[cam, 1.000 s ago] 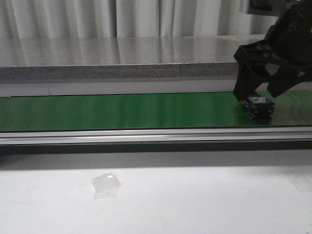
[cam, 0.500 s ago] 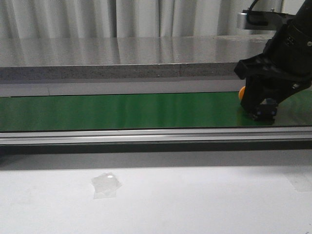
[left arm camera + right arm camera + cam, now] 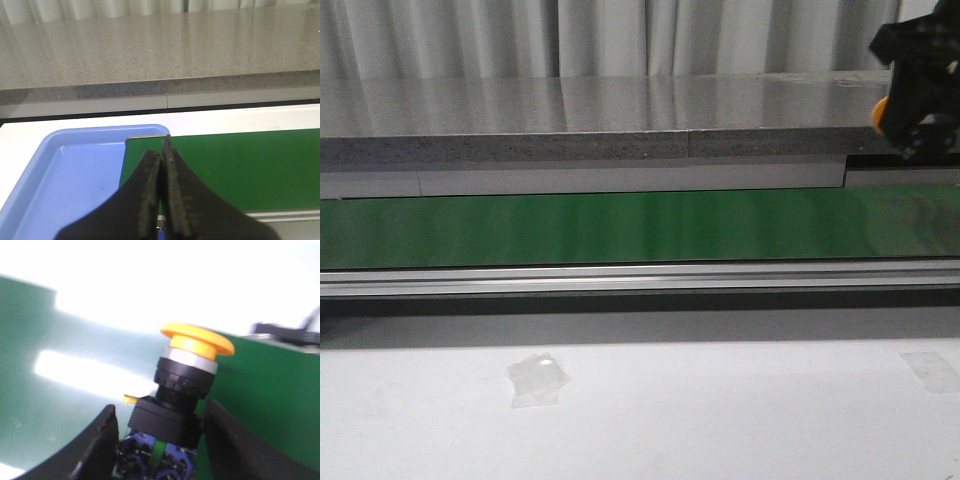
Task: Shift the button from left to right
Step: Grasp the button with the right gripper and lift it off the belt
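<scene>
Jaws of right gripper are squeezing the small black boxy button w/ round yellow-orange top, holding it up over green belt. Left gripper jaws are pressing together, holding nothing.

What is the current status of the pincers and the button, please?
Right pincer shut on button, lifted above green belt. Left pincer shut, empty, over blue tray. Nothing in the way.

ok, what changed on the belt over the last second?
The right hand closed on the button where it sat at the belt's right end, then lifted it off and up toward the upper right of the front view. The green belt, the tape scrap and the left hand, closed by the blue tray, look unchanged.
</scene>
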Tool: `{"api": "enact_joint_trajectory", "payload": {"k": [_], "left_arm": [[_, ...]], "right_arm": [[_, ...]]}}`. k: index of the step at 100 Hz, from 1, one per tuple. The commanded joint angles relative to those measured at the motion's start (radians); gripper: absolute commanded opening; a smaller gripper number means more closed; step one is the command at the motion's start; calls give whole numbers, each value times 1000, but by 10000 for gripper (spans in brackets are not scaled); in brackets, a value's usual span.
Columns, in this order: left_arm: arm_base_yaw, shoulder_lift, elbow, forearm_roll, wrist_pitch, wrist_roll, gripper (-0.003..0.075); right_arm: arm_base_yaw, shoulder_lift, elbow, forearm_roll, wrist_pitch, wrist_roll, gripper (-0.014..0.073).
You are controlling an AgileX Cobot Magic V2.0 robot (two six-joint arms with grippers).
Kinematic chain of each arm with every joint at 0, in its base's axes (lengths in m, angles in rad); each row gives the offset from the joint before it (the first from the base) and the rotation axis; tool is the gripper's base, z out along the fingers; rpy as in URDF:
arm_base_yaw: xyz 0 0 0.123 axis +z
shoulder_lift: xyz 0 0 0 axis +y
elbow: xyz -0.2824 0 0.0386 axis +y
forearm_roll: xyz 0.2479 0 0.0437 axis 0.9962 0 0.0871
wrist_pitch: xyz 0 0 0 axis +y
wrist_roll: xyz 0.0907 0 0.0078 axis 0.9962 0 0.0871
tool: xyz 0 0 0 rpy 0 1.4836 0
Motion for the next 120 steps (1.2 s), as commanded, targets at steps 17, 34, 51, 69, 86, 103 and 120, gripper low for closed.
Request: {"api": "enact_joint_trajectory", "payload": {"k": [17, 34, 51, 69, 86, 103, 120], "left_arm": [[-6, 3, -28, -20, -70, -1, -20], [-6, 3, -28, -20, -70, -1, -20], [-6, 3, -28, -20, -70, -1, -20], [-6, 3, -28, -20, -70, -1, -20], [-6, 3, -28, -20, -70, -1, -20], [-6, 3, -28, -20, -70, -1, -20], [-6, 3, -28, -20, -70, -1, -20]], "right_arm": [[-175, -46, -70, -143, -21, -3, 214], [-283, -31, -70, -250, -41, -3, 214], [-368, 0, -70, -281, -67, -3, 214], [-409, 72, -70, -294, -79, -4, 214], [-415, 146, -70, -294, -112, -4, 214], [-415, 191, -70, -288, -138, -4, 214], [-415, 220, -70, -283, -146, -4, 214]]}}
